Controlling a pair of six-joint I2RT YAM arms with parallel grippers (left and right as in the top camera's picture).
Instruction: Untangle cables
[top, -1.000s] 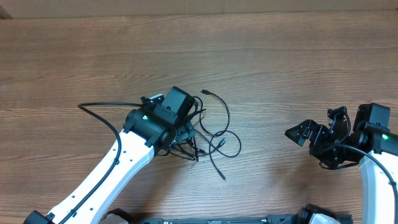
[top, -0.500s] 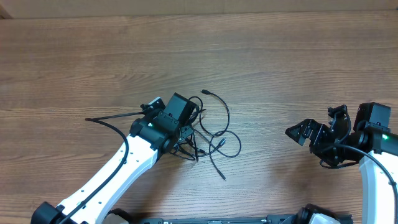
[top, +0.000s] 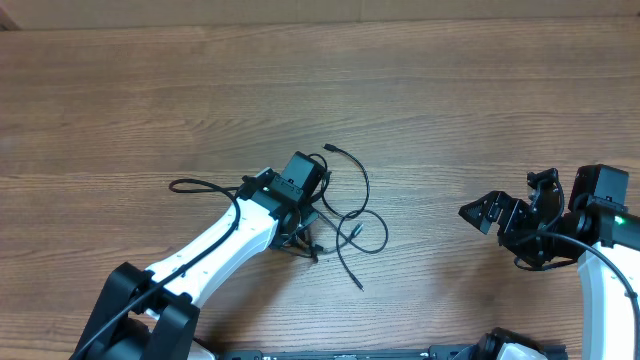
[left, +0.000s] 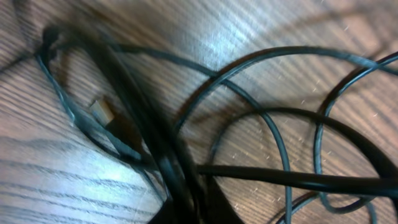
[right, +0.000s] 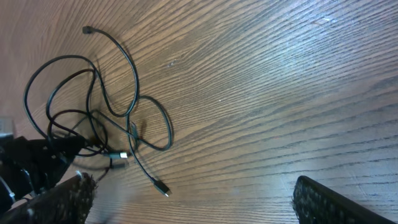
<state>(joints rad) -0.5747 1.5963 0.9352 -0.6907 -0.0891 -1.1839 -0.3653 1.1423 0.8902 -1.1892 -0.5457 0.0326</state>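
The cables (top: 352, 214) lie as thin black loops in the middle of the wooden table, with one plug end (top: 328, 149) at the back and another (top: 359, 286) toward the front. My left gripper (top: 303, 222) sits over the bunched left part of the tangle. In the left wrist view its dark jaws (left: 199, 208) are shut on cable strands (left: 267, 124), and a small plug (left: 101, 111) lies to the left. My right gripper (top: 497, 238) hovers open well to the right of the cables (right: 112, 106), fingers (right: 62, 199) wide apart with bare wood between them.
The left arm's own thick black cable (top: 190, 185) loops over the table to the left of its wrist. The table's far edge (top: 320, 20) runs along the top. A black base (top: 350, 353) sits at the front edge.
The left gripper has closed on the bunched cables, and its arm has swung so that its forearm and its own cable loop have shifted right. The right arm has not moved.
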